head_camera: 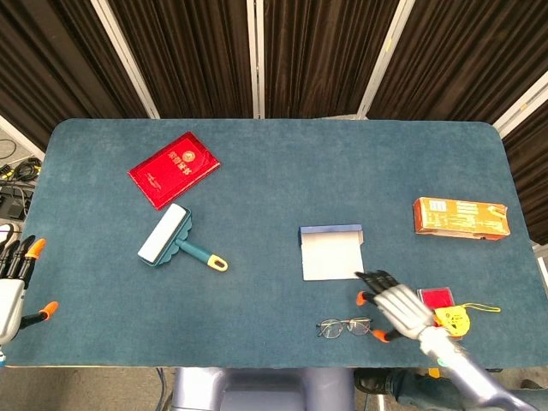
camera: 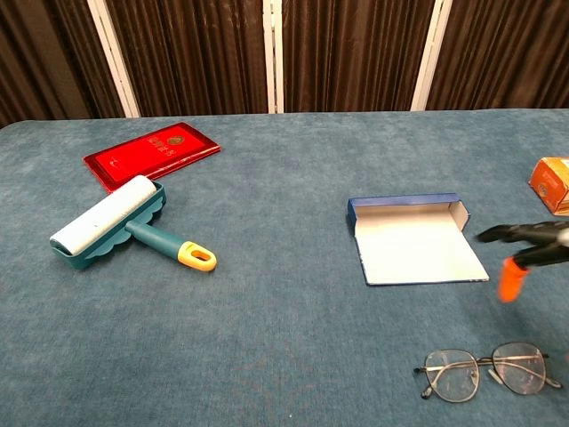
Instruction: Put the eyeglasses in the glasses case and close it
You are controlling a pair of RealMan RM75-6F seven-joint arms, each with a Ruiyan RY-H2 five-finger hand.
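Wire-rimmed eyeglasses (head_camera: pixel 345 326) lie folded just before the open blue glasses case (head_camera: pixel 331 253).

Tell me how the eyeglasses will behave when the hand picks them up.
The eyeglasses look thin-framed, so probably light and easily bent. Lying flat on the table, they may slide before lifting. The right hand should grip gently.

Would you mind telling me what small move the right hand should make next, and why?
Probably lower the right hand a little toward the near edge, onto the eyeglasses. It hovers open just beside them, holding nothing, while they lie untouched on the table in front of the open glasses case. The left hand is far off at the table's edge.
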